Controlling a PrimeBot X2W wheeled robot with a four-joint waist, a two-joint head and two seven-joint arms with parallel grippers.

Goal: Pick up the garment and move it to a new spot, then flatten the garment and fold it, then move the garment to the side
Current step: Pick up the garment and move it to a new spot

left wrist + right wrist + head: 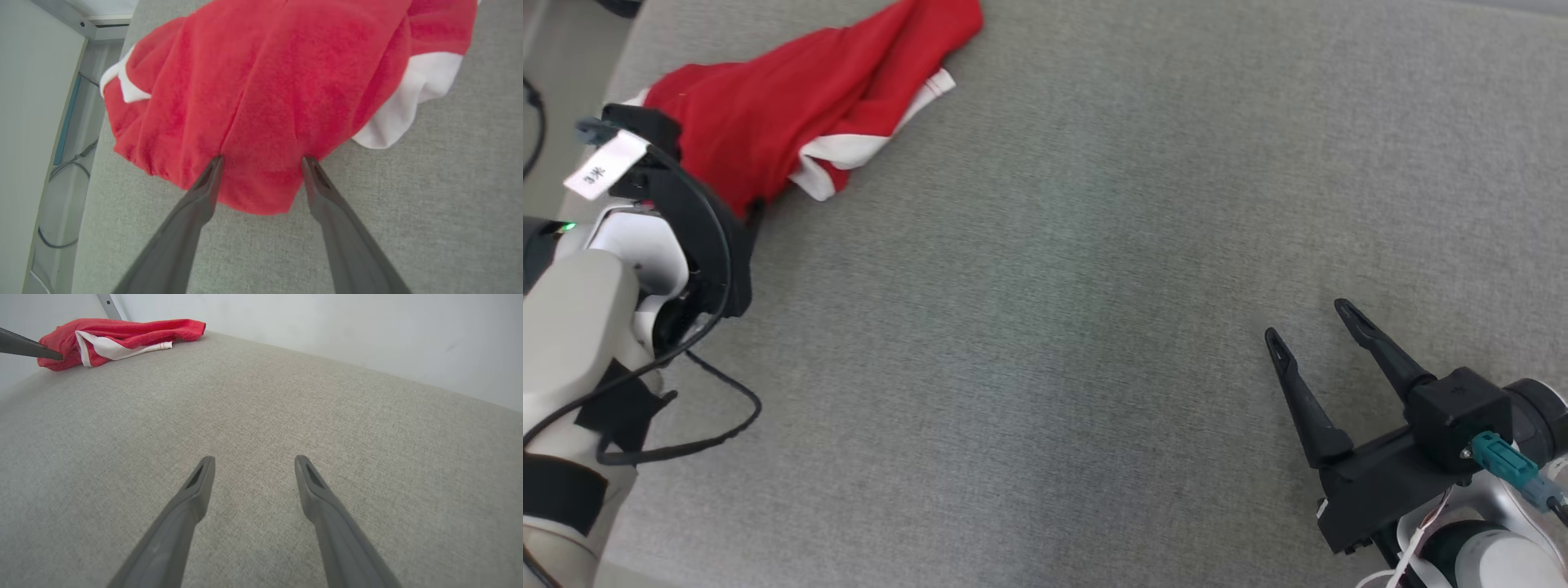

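the red and white garment (792, 106) lies bunched at the far left of the grey fabric surface (1054, 286). it looks light, soft and limp, likely to sag and trail unless a thick fold is pinched; the near red edge seems the handiest hold. the left gripper (261, 161) has its fingers apart, tips touching that near edge and straddling a bulge of cloth, not clamped. the right gripper (1305, 319), fingers apart and empty, sits near right, well apart from it.
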